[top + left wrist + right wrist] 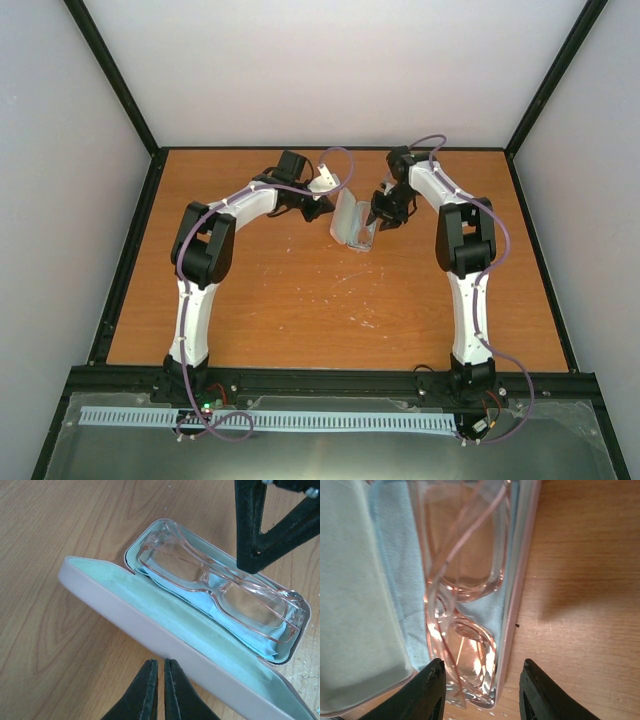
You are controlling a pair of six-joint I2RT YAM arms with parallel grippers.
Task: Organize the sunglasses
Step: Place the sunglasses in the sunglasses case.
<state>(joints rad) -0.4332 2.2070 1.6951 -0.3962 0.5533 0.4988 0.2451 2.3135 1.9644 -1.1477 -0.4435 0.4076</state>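
Note:
The sunglasses (214, 587) lie folded inside the open pink case (107, 600), on a light blue cloth (243, 631). In the top view the case (343, 212) sits at the back middle of the table, between both arms. My left gripper (161, 663) is shut and empty, its tips just left of the raised lid. My right gripper (482, 674) is open above one end of the case's base. One finger is over the inside of the case and the other over bare table, with the sunglasses (465, 572) and the cloth (395, 580) below. It holds nothing.
The wooden table (300, 300) is bounded by black frame rails (128, 255) on the left, right and near sides, with white walls behind. Small white scuffs (365, 320) mark the wood near the middle. In the left wrist view my right gripper's fingers (255, 530) hang over the case's far side.

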